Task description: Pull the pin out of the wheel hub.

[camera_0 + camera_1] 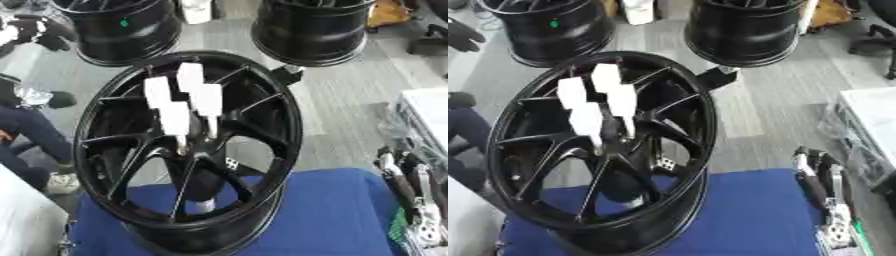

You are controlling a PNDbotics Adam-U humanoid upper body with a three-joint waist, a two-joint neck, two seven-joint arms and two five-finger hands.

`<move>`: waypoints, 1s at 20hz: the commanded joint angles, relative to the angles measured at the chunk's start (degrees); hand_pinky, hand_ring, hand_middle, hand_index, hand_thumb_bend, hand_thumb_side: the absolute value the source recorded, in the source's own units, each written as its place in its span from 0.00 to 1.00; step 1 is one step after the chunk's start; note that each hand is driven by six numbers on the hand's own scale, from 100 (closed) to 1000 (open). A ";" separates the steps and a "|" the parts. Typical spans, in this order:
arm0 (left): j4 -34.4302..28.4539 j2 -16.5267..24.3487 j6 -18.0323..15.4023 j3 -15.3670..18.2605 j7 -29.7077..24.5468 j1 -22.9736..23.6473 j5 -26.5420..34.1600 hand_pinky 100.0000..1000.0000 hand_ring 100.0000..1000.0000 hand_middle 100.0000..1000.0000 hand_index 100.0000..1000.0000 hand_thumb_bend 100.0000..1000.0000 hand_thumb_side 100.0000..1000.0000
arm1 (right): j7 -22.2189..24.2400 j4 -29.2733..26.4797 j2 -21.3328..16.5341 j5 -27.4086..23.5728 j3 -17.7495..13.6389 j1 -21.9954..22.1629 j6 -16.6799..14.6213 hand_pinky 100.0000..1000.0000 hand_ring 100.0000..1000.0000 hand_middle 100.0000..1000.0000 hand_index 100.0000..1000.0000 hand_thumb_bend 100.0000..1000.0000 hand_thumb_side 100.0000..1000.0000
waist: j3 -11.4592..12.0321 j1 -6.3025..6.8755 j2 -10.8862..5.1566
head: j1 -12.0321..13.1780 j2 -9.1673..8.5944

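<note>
black wheel hub [188, 150] stands tilted with white pins [184, 100] at its centre, right hand [824, 195] idle at 4 o'clock with fingers relaxed and apart, shown fuller in the right eye view.

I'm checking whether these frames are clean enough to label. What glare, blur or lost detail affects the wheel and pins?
Left eye view: the white pins at the hub are blown out, flat white with soft edges; the black wheel keeps its spokes readable. Right eye view: the same pins are overexposed; the right hand at the lower right edge looks soft and smeared; the blue surface shows no glare.
</note>
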 commanded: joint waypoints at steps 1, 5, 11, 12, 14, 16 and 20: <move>2.70 6.66 -2.99 -2.97 -1.83 -4.17 0.98 0.75 0.72 0.73 0.83 0.69 0.47 | 0.46 -0.50 -1.04 0.18 0.31 -0.57 -0.09 0.64 0.54 0.50 0.56 0.00 0.54 | -0.33 -0.22 -0.74 | 0.84 -0.09; 7.91 6.08 -6.63 -6.08 -4.80 -10.08 1.75 0.75 0.72 0.73 0.83 0.69 0.45 | 0.69 -0.51 -1.05 0.13 0.44 -0.70 -0.10 0.64 0.54 0.50 0.56 0.00 0.54 | -0.43 -0.41 -0.68 | 0.29 -0.09; 16.90 0.51 -10.70 -8.15 -10.08 -17.35 -1.32 0.74 0.71 0.73 0.82 0.69 0.44 | 0.46 -0.53 -1.00 0.10 0.23 -0.59 -0.02 0.64 0.54 0.50 0.56 0.00 0.53 | -0.03 -0.75 -0.55 | -0.59 -0.09; 18.45 -0.32 -11.56 -8.19 -10.68 -18.11 -1.75 0.74 0.71 0.73 0.82 0.70 0.44 | 0.50 -0.54 -0.98 0.11 0.27 -0.62 -0.02 0.64 0.54 0.50 0.56 0.00 0.53 | -0.07 -0.78 -0.55 | -0.55 -0.09; 21.18 -1.86 -13.46 -8.30 -11.40 -19.42 -2.72 0.74 0.71 0.73 0.82 0.70 0.43 | 0.54 -0.54 -0.97 0.10 0.29 -0.66 -0.02 0.64 0.54 0.50 0.56 0.00 0.54 | -0.15 -0.83 -0.54 | -0.65 -0.09; 23.07 -3.20 -15.16 -8.44 -11.79 -20.24 -3.95 0.74 0.71 0.73 0.82 0.70 0.43 | 0.56 -0.52 -0.95 0.08 0.32 -0.66 0.00 0.64 0.54 0.50 0.56 0.00 0.54 | -0.21 -0.81 -0.54 | -0.70 -0.09; 25.82 -6.23 -17.70 -8.94 -12.49 -21.01 -6.18 0.74 0.71 0.73 0.82 0.69 0.42 | 0.79 -0.47 -0.83 0.10 0.53 -0.81 -0.04 0.64 0.54 0.50 0.56 0.00 0.54 | -0.54 -0.77 -0.53 | -0.56 -0.09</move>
